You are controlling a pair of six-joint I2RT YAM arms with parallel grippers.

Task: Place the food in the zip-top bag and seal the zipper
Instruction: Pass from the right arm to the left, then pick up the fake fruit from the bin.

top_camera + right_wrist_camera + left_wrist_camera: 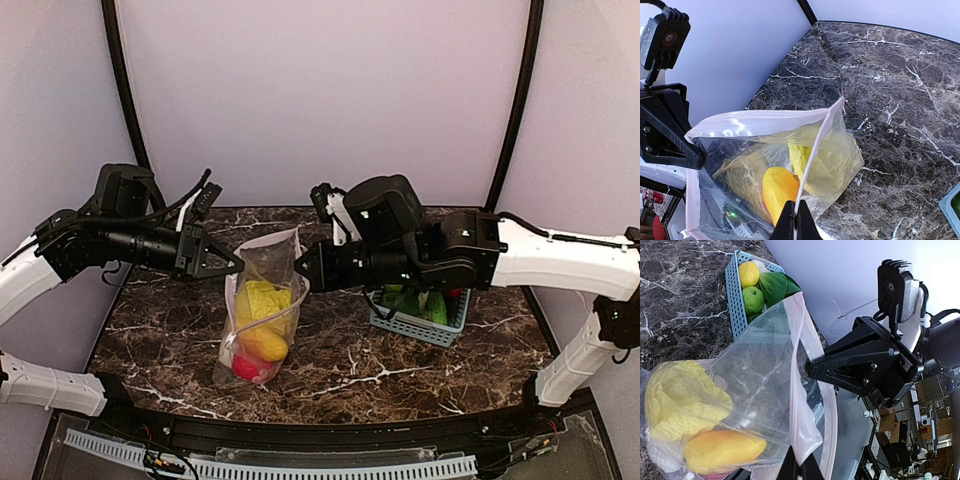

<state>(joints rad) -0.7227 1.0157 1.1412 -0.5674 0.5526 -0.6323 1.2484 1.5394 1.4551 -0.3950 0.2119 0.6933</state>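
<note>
The clear zip-top bag (268, 300) hangs upright over the marble table, held at its mouth by both grippers. Inside are pale yellow cabbage (260, 300), an orange-yellow pepper (266, 346) and a red fruit (247, 368). My left gripper (236, 266) is shut on the pinkish zipper strip (801, 405) at the bag's left end; its fingers (789, 469) show in the left wrist view. My right gripper (302, 272) is shut on the strip (812, 155) at the right end. The pepper (780, 192) and cabbage (827, 155) show through the plastic. The two strip halves stand apart.
A light-blue slotted basket (432, 330) stands right of the bag, under the right arm. It holds a lemon (749, 274), a green apple (753, 300) and a green leafy vegetable (775, 286). Purple walls close in the back and sides.
</note>
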